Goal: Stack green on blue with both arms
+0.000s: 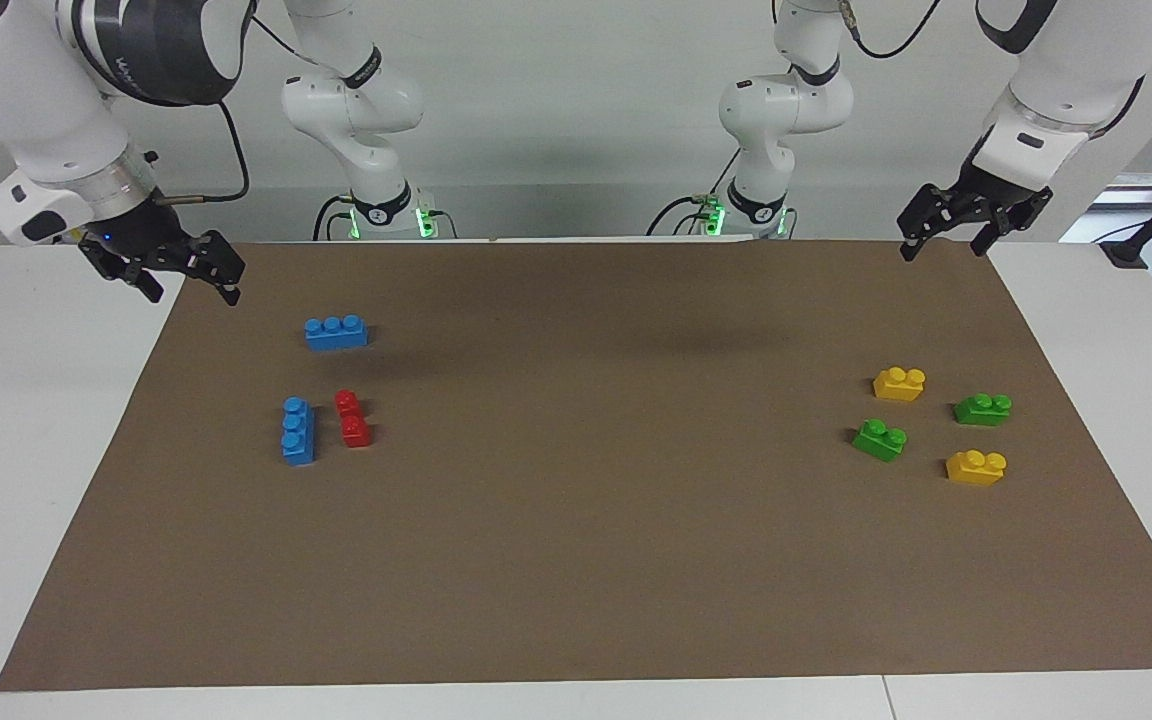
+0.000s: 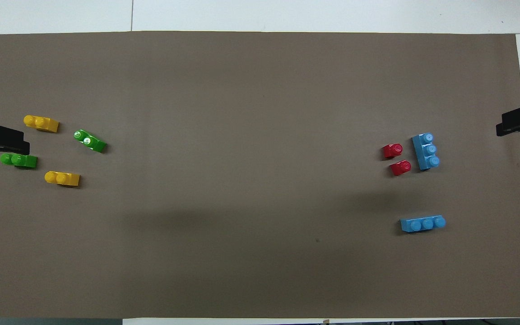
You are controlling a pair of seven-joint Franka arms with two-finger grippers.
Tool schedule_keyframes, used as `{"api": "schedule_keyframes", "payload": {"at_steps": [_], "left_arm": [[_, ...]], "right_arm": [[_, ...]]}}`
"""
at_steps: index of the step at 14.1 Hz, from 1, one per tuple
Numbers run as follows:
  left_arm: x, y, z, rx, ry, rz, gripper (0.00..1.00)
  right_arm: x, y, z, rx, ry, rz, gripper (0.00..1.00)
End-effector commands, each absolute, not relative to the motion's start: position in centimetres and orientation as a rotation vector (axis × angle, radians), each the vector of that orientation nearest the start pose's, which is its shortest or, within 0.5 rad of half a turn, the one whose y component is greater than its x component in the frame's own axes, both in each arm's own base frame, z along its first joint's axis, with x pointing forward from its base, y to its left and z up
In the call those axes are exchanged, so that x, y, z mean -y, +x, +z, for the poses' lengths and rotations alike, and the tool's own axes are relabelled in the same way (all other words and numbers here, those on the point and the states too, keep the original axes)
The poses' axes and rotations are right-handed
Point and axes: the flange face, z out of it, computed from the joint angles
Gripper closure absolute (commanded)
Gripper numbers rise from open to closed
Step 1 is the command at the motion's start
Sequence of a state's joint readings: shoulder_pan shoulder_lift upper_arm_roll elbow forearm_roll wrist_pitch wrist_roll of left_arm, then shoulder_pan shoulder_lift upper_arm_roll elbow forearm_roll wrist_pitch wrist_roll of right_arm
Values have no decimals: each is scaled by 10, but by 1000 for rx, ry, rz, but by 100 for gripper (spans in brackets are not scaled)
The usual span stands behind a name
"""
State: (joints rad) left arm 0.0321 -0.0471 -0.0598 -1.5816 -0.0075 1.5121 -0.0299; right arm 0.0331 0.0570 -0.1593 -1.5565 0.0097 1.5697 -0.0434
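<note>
Two green two-stud bricks lie at the left arm's end: one [image 1: 880, 439] [image 2: 90, 141] farther from the robots, one [image 1: 983, 408] [image 2: 18, 160] closer to the mat's edge. Two blue three-stud bricks lie at the right arm's end: one [image 1: 336, 332] [image 2: 423, 223] nearer the robots, one [image 1: 298, 431] [image 2: 425, 151] beside a red brick [image 1: 353, 418]. My left gripper [image 1: 944, 245] [image 2: 2, 137] hangs open and empty, raised over the mat's edge by the green bricks. My right gripper [image 1: 189, 288] [image 2: 519, 123] hangs open and empty over the mat's edge by the blue bricks.
Two yellow two-stud bricks [image 1: 899, 383] [image 1: 976, 467] lie among the green ones. All bricks rest on a brown mat [image 1: 576, 500] over a white table [image 1: 36, 400].
</note>
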Motion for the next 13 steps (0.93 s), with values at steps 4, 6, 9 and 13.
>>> {"api": "schedule_keyframes", "payload": {"at_steps": [4,6,9,13], "left_arm": [[19,523,640,-8,-3151,47,0],[19,523,640,-10,-3151,47,0],[19,522,640,-11,-3151,49,0],[21,522,639,-15,-3151,56,0]], "right_arm": [[75,560,606,-132,-3140,34,0],[95,554,605,-190,-3117,39,0],[87,550,602,-129,-3113,101,0],[84,550,603,-565,-3056,110,1]]}}
